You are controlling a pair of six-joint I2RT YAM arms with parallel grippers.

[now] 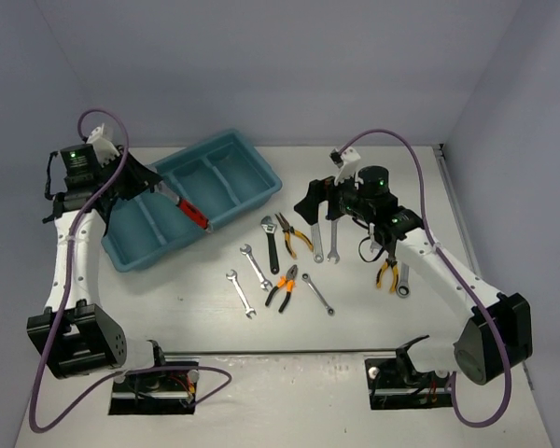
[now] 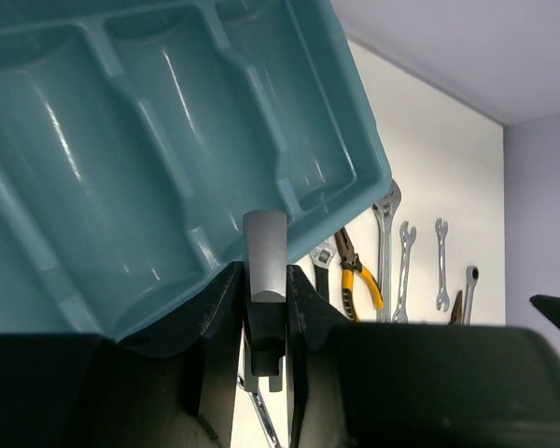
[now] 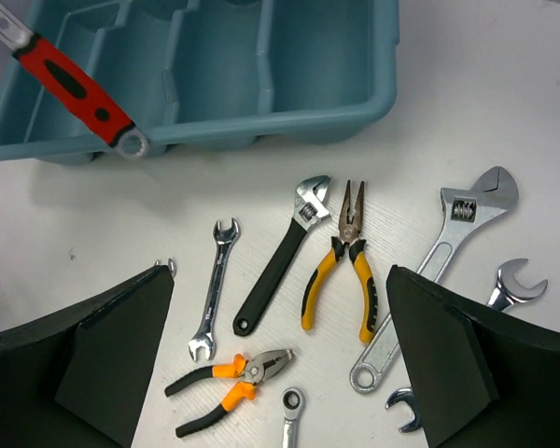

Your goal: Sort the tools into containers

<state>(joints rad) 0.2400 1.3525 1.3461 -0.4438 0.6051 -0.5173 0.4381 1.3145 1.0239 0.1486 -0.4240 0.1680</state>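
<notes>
Two grippers, one tool held. My left gripper [image 1: 161, 189] is closed narrow on the bare metal end of a red-handled adjustable wrench [image 1: 192, 212]. In the left wrist view my dark fingers [image 2: 217, 317] pinch its grey shank between them. The wrench slants down from the gripper above the long teal-blue plastic tray [image 1: 252, 166] with its four rectangular compartments. The ring end of the red handle reaches the tray's near long rim. Whether it touches that rim, and which compartment lies under it, I cannot tell.

My right gripper [image 3: 278, 294] stands spread wide, holding nothing, above tools lying on the white tabletop [image 1: 168, 313] just beside the tray. Seen between its fingers, left to right:
- a small silver open-end wrench [image 3: 215, 285]
- a black-handled adjustable wrench [image 3: 273, 271]
- yellow-handled needle-nose pliers [image 3: 341, 266]
- a large silver adjustable wrench [image 3: 443, 247], its handle partly hidden by my right finger

Nearer the camera lie orange-and-black-handled pliers [image 3: 229, 378], jaws pointing right.

In the top view, a second pair of yellow-handled pliers [image 1: 385, 273] and a silver ratchet wrench [image 1: 404, 282] lie close together by my right forearm, apart from the main group.
</notes>
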